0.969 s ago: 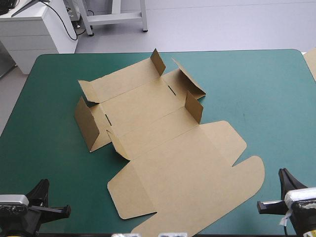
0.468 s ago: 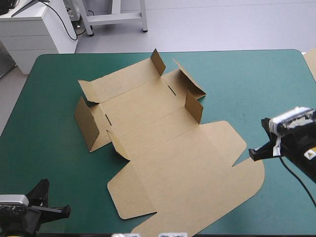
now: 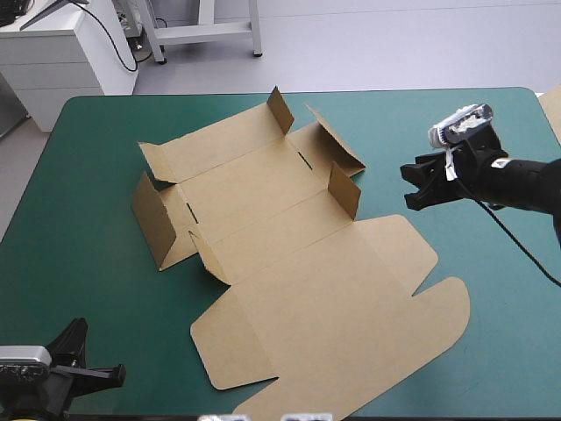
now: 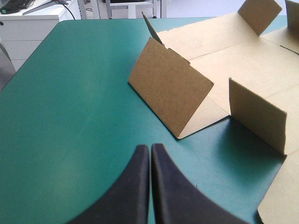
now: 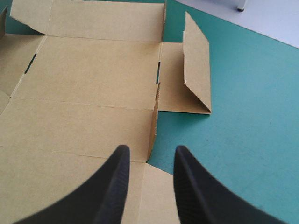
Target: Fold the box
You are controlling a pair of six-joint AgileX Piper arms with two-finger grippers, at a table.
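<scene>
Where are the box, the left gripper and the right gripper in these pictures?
box point(image 3: 254, 189): high view, on its flat middle panel.
left gripper point(image 4: 150, 147): left wrist view, where its shut fingertips meet.
right gripper point(image 5: 152, 149): right wrist view, midway between its open fingertips.

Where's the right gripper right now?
In the high view the right gripper is on the right side, open, above the teal-green cover, just beside the box and nearest its raised flap.

The right gripper point(image 5: 151, 149) has its two broad black fin-shaped fingers spread apart, over the edge of the flat brown cardboard box sheet point(image 5: 93, 74). A small upright flap point(image 5: 154, 116) stands just ahead between them. A bigger side flap point(image 5: 198, 70) tilts up over the teal-green table cover point(image 5: 252, 121).
</scene>
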